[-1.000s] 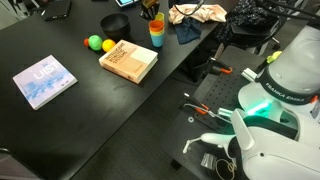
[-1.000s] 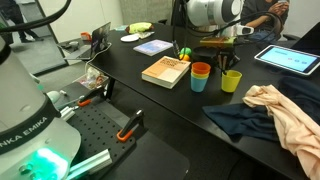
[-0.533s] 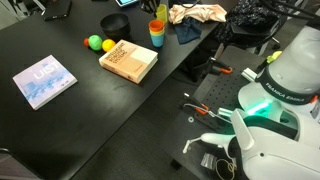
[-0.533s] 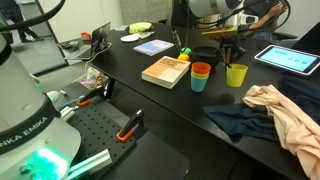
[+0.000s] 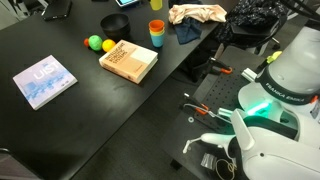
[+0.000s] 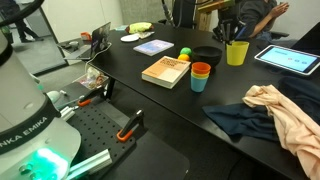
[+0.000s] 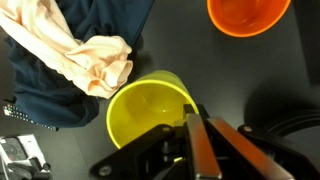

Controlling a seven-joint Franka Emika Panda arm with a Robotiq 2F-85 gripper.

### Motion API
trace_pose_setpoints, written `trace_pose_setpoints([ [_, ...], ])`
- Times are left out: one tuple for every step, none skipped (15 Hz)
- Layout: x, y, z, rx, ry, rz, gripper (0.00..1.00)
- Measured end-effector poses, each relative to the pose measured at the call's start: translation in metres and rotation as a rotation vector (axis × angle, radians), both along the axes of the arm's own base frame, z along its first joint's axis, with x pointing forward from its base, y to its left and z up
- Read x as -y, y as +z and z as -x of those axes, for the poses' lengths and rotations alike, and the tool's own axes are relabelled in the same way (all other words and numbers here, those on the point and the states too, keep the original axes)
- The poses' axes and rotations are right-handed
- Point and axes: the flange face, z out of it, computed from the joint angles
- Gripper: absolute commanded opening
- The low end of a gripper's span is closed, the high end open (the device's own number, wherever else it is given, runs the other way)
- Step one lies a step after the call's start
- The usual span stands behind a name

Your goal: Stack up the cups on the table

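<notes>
1. The claw (image 6: 232,39) pinches the rim of the yellow cup (image 6: 236,53), fingers closed tight on the cup wall in the wrist view, holding it clear of the black tabletop (image 6: 170,105).
2. An orange cup (image 6: 201,69) sits nested in a blue cup (image 6: 199,84) on the tabletop, beside the brown book (image 6: 166,71) and near the black bowl (image 6: 208,55).
3. In the wrist view, a peach cloth (image 7: 95,55) lies crumpled on a dark blue cloth (image 7: 50,95), next to the raised cup.

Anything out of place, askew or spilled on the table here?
Nothing spilled or damaged. The only untidy items are a crumpled peach cloth and a dark blue cloth heaped on the table near the orange-on-blue cups. The gripper holds the yellow-green cup upright.
</notes>
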Motion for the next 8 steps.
trace_pose_setpoints([
  [-0.007, 0.011, 0.004, 0.001, 0.001, -0.005, 0.01],
  [-0.014, 0.021, 0.01, 0.004, 0.003, -0.013, 0.01],
  [-0.022, 0.03, 0.015, 0.011, 0.005, -0.023, 0.01],
  [-0.029, 0.038, 0.021, 0.017, 0.006, -0.033, 0.01],
  [-0.036, 0.044, 0.027, 0.023, 0.004, -0.042, 0.01],
  [-0.043, 0.048, 0.034, 0.026, 0.001, -0.051, 0.01],
  [-0.049, 0.051, 0.039, 0.032, -0.005, -0.055, 0.01],
  [-0.054, 0.051, 0.045, 0.042, -0.015, -0.053, 0.01],
])
